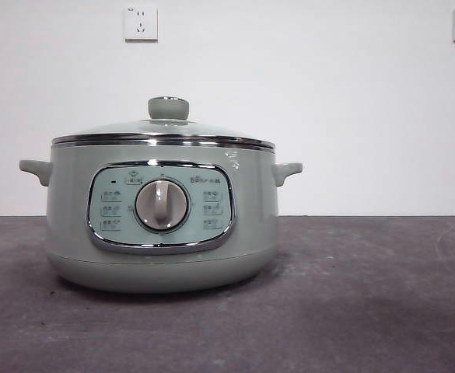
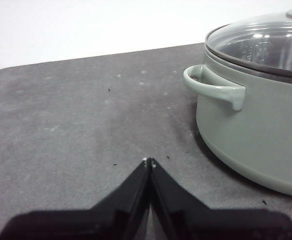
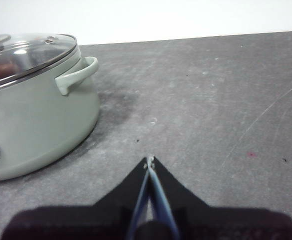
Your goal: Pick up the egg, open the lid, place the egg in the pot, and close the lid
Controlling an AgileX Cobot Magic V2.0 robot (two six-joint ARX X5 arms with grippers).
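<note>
The sage-green pot [image 1: 161, 214] stands on the dark table left of centre, its dial facing the front camera. The glass lid [image 1: 165, 132] sits closed on it, knob up. The pot also shows in the left wrist view [image 2: 255, 130] and the right wrist view [image 3: 36, 125]. A dim reddish-brown patch [image 3: 1, 70] shows through the lid glass in the right wrist view; it may be the egg. No egg lies on the table. My left gripper [image 2: 149, 162] is shut and empty, off one side handle. My right gripper [image 3: 149, 161] is shut and empty, off the other side.
The dark grey table [image 1: 367, 311] runs to a white wall with two sockets [image 1: 140, 23]. The pot's side handles [image 2: 215, 90] [image 3: 78, 75] stick out toward each arm. Neither arm shows in the front view.
</note>
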